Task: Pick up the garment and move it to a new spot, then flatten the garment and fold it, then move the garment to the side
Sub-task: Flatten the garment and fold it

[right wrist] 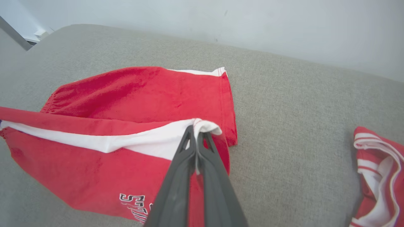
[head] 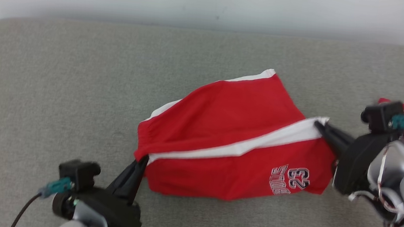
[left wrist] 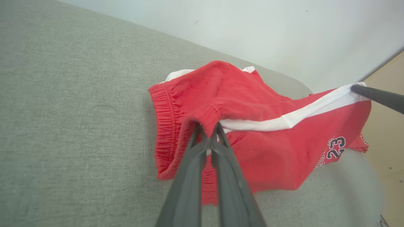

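Now | garment (head: 230, 131) stretched between both | left jaws clamp waistband (left wrist: 209, 114) | right jaws clamp hem (right wrist: 210, 126)

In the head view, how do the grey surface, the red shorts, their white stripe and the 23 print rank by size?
Largest to smallest:
1. grey surface
2. red shorts
3. white stripe
4. 23 print

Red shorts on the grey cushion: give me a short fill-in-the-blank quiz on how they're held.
1. The left gripper is shut on the shorts at their elastic ____.
2. The right gripper is shut on the end of the ____ stripe.
3. The number printed on the shorts is ____.
Missing words: waistband; white; 23.
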Tool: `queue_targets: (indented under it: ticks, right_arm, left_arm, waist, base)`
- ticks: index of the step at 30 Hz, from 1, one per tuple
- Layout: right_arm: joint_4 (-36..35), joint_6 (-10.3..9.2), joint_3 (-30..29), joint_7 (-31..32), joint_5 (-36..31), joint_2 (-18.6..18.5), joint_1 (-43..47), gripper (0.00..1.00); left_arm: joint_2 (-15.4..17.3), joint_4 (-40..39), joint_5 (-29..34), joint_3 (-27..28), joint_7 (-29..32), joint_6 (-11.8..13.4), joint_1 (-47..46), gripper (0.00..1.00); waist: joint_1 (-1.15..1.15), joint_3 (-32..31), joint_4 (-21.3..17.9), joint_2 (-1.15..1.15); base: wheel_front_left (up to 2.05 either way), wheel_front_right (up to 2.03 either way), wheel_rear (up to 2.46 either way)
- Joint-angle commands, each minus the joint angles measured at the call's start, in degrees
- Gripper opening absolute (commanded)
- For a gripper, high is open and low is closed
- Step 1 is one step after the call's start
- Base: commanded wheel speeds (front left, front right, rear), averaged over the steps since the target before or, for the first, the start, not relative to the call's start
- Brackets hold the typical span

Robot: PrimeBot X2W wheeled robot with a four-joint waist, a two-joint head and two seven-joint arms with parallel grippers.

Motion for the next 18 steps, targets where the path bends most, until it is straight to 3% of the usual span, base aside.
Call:
queue_targets:
  ticks: [1, 13, 18]
  right_arm:
    - [2.34, -0.14, 0.95, -1.05, 0.06, -1.43, -2.62, 0.00]
    - [20.47, -0.14, 8.07, -11.10, 0.30, -0.92, -22.66, 0.00]
    - [26.33, -0.14, 9.71, -14.26, -0.34, 0.17, -26.77, 0.00]
  left_arm:
    - [-1.20, 1.23, -0.27, 0.07, 0.54, 0.08, -2.08, 0.00]
    - [-8.29, 12.03, 0.27, 2.16, -2.24, 1.38, -15.71, 0.00]
    - [-10.13, 15.29, 0.35, 1.96, -3.00, 0.48, -18.54, 0.00]
  waist:
    - [-0.01, 2.88, 2.84, -0.01]
    - [-0.01, 9.37, 7.64, -0.01]
    - [-0.01, 10.73, 8.47, -0.01]
  base:
    - [0.00, 0.00, 0.00]
    - [0.00, 0.00, 0.00]
    - [0.00, 0.00, 0.00]
